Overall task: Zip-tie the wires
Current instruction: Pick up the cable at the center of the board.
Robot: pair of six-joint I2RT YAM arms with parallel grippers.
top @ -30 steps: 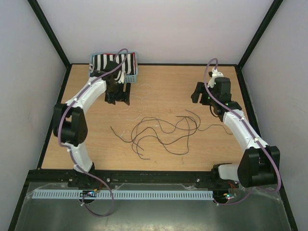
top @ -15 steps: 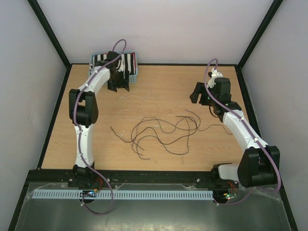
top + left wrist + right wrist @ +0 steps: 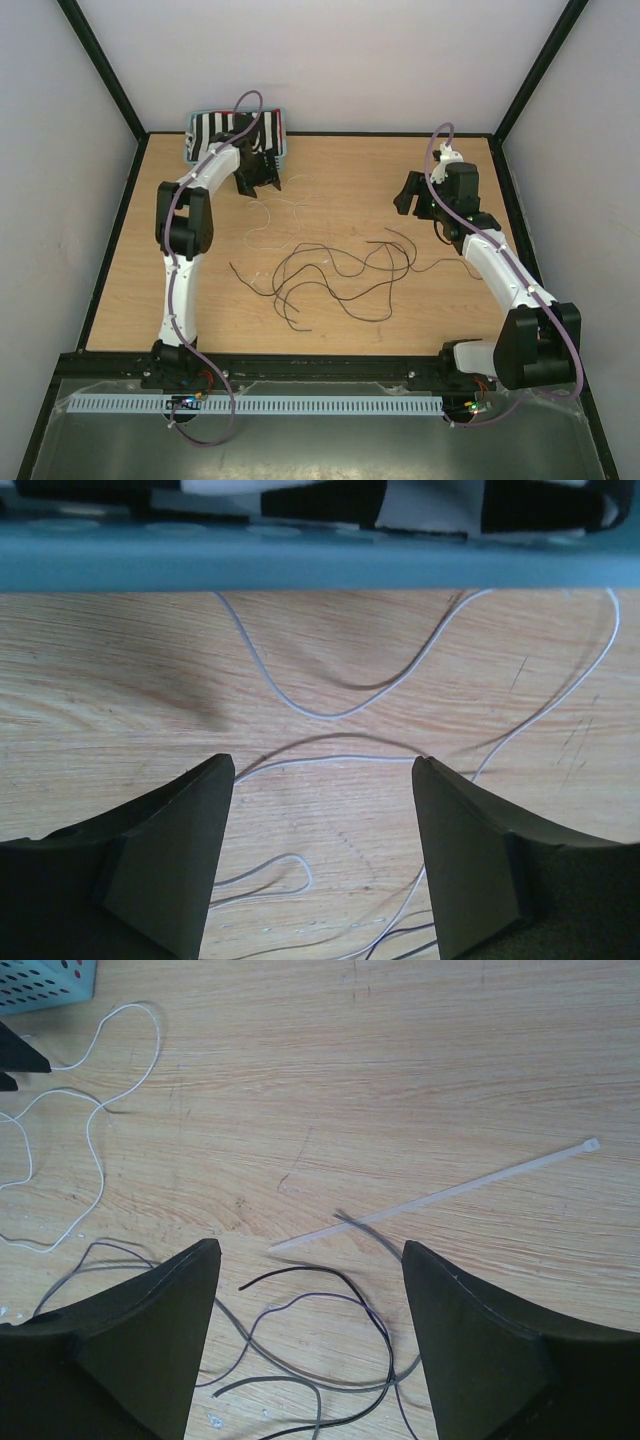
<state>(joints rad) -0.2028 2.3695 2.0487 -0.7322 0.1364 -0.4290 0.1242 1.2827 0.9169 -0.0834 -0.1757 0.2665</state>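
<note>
Overhead, the wires lie loose on the wooden table, about mid-table between the two arms. The dark strands curl in overlapping loops at the centre. The pale strands trail from there toward the far left, ending near a teal basket in the far left corner. That basket holds black-and-white striped contents; what they are cannot be told.

The left gripper hangs just on the near side of the basket, over the pale strands. In its wrist view the fingers are spread wide with nothing between them. One pale strand runs across the table under the gap, and the basket wall fills the top of the view.

The right gripper hovers at the far right of the table, just beyond the right end of the dark loops. Its fingers are also spread, grasping nothing.

In the right wrist view a pale zip tie lies flat on the wood ahead of the gap, its head end up to the right. Its pointed end sits by a grey strand at the edge of the dark tangle. The tie is unlooped and encloses no wire.
</note>
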